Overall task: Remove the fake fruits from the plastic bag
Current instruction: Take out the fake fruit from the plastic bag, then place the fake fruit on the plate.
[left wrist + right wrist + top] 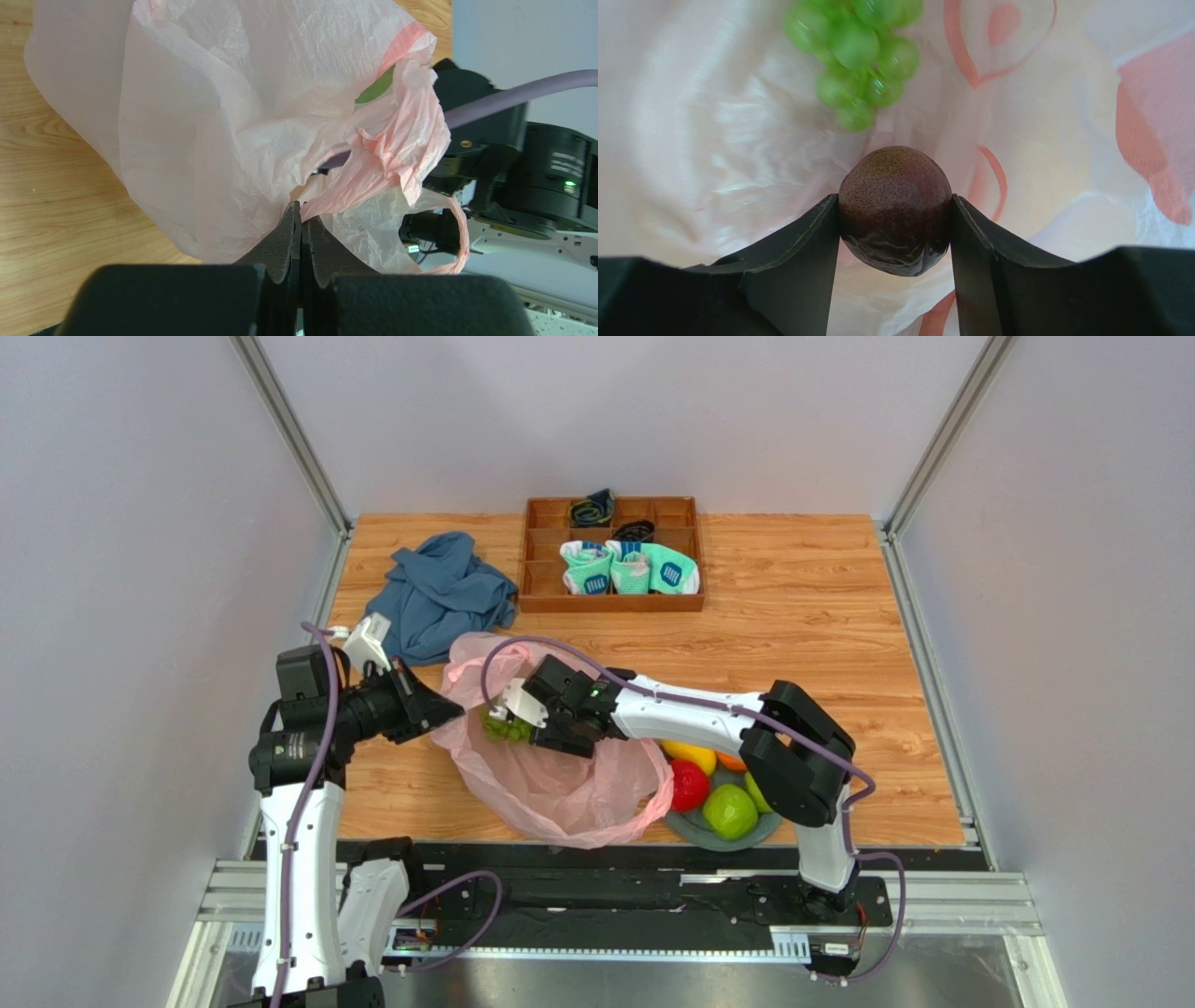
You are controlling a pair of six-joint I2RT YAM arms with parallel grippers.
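Inside the plastic bag [561, 787], the dark plum [895, 210] sat clenched between the right jaws, while the left jaws pinched the bag's rim.

Brightly, evenly lit from overhead in the top view; sharp throughout, with only faint, soft shadows on the table [842, 616]. Glowing pale through the plastic bag [210, 119] in the left wrist view, soft-focused on the left gripper's fingers [282, 245] at 6 o'clock. Washed out and smeared around the green grapes [861, 52] at 12 o'clock in the right wrist view; crisp on the dark plum [896, 203], faintly sheened low down.
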